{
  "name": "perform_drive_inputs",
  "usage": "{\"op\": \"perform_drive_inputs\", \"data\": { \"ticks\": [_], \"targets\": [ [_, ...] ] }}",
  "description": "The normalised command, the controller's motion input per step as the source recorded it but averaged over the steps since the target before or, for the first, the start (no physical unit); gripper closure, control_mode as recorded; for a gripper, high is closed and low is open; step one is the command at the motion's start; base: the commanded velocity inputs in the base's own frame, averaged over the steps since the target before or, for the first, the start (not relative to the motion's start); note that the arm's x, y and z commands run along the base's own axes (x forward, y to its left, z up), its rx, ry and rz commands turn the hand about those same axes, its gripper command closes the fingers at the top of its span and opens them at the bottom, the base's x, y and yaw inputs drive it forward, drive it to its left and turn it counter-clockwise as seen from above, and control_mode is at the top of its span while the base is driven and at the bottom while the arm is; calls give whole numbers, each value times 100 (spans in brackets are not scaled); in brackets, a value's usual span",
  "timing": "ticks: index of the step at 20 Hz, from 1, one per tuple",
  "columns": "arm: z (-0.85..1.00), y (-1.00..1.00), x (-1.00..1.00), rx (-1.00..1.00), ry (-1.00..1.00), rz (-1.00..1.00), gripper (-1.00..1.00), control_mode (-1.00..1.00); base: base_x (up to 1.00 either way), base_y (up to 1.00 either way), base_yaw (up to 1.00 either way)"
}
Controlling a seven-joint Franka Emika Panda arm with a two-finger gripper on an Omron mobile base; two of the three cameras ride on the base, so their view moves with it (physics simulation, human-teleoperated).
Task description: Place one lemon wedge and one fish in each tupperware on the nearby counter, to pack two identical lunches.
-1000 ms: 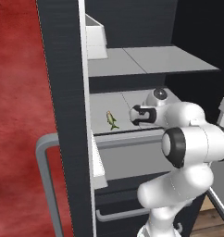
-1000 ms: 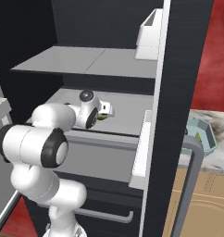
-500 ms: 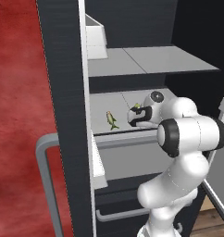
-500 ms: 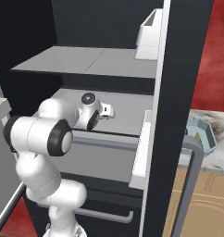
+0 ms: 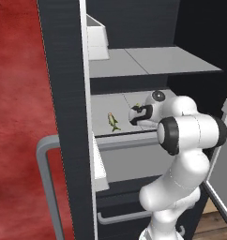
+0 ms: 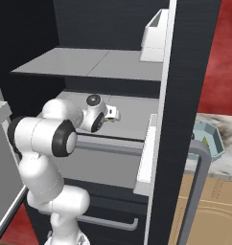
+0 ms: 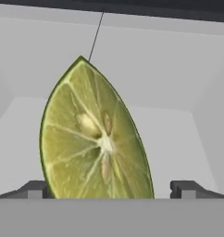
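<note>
A lemon wedge [image 7: 93, 143] stands upright on the grey fridge shelf [image 5: 106, 105], close in front of the hand and between the two finger tips. My gripper [image 7: 111, 187] is open, with one dark finger tip [image 7: 35, 189] left of the wedge and the other to its right. In the left base view the gripper [image 5: 134, 115] reaches over the shelf, and a small fish [image 5: 114, 121] lies just left of it. The gripper [image 6: 114, 114] also shows from the right. A pale blue tupperware [image 6: 207, 139] sits on the marbled counter [image 6: 218, 160] to the right.
The shelf above [image 5: 148, 61] hangs low over the hand and is empty. The open fridge door and its grey handle [image 5: 47, 168] stand at the left. A drawer front [image 5: 124, 164] lies under the shelf. Tan cabinet fronts [image 6: 218, 210] sit below the counter.
The hand has edged a little deeper over the shelf toward the lemon wedge, and the arm's elbow has swung. The jaws have stayed open. The fish has not moved.
</note>
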Motion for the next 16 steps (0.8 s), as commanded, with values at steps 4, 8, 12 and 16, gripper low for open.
{"op": "perform_drive_inputs", "data": {
  "ticks": [4,8,12,16],
  "targets": [
    [0,-8,-26,0,0,0,-100,-100,0,0,0],
    [9,-7,-30,0,-3,0,-100,-100,0,0,0],
    [34,-1,-5,0,-2,0,-100,-100,0,0,0],
    [39,0,7,0,0,0,-100,-100,0,0,0]
  ]
}}
